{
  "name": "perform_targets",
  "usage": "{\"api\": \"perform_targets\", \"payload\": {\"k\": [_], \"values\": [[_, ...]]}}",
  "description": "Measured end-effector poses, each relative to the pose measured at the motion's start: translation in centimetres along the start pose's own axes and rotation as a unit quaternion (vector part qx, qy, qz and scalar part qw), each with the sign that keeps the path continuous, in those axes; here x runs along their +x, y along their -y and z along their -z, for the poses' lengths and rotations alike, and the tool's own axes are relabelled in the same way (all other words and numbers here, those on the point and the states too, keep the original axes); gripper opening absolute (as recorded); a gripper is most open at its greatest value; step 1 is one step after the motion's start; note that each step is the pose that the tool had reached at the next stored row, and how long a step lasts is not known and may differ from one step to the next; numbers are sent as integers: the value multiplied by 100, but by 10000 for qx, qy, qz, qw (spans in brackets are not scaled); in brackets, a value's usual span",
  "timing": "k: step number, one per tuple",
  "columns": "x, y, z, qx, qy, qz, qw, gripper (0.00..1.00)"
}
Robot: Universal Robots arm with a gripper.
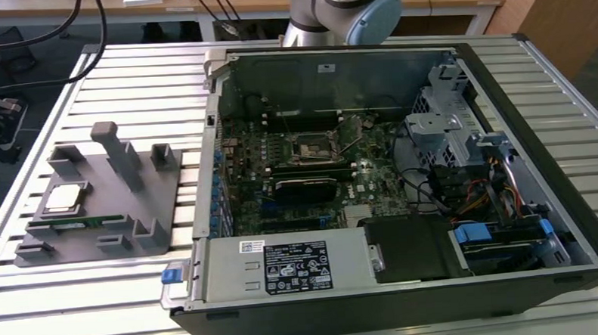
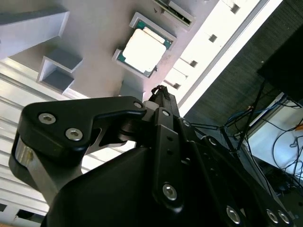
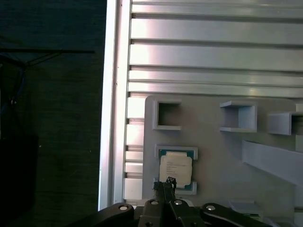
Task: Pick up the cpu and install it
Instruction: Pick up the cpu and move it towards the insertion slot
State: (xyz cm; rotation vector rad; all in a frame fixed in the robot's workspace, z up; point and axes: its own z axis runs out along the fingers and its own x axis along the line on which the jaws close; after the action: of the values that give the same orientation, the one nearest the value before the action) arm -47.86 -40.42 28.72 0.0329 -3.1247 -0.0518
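The cpu (image 1: 62,197) is a small square chip with a shiny silver top. It lies flat in a holder on the grey plastic tray (image 1: 154,196) at the exterior view's left. Both wrist views look down on the cpu (image 3: 175,167) (image 2: 143,49) from above. My gripper (image 3: 165,182) (image 2: 158,91) hangs over the tray near one edge of the chip, its black fingers drawn together at the tips and nothing between them. It is apart from the chip. The open socket (image 1: 309,147) sits on the motherboard inside the computer case.
The open computer case (image 1: 405,284) lies at the exterior view's right, with drive cages, cables and a power supply inside. Upright grey blocks (image 1: 114,153) stand on the tray. A green memory stick (image 1: 74,220) lies beside the cpu. The arm's base (image 1: 337,11) stands behind the case.
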Motion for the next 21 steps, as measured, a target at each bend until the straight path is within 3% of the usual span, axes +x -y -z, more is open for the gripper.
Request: {"api": "perform_targets", "payload": {"k": [4, 5, 7, 10, 15, 21], "values": [[-21, 0, -13, 0, 1, -1, 10000, 11], [-25, 2, -21, 17, 0, 0, 10000, 11], [-30, 1, -29, 17, 0, 0, 10000, 23], [-59, 3, -43, 18, -1, 21, 10000, 29], [-122, 5, -76, 19, -2, 76, 10000, 53], [-145, 12, -178, 19, -2, 79, 10000, 70]]}}
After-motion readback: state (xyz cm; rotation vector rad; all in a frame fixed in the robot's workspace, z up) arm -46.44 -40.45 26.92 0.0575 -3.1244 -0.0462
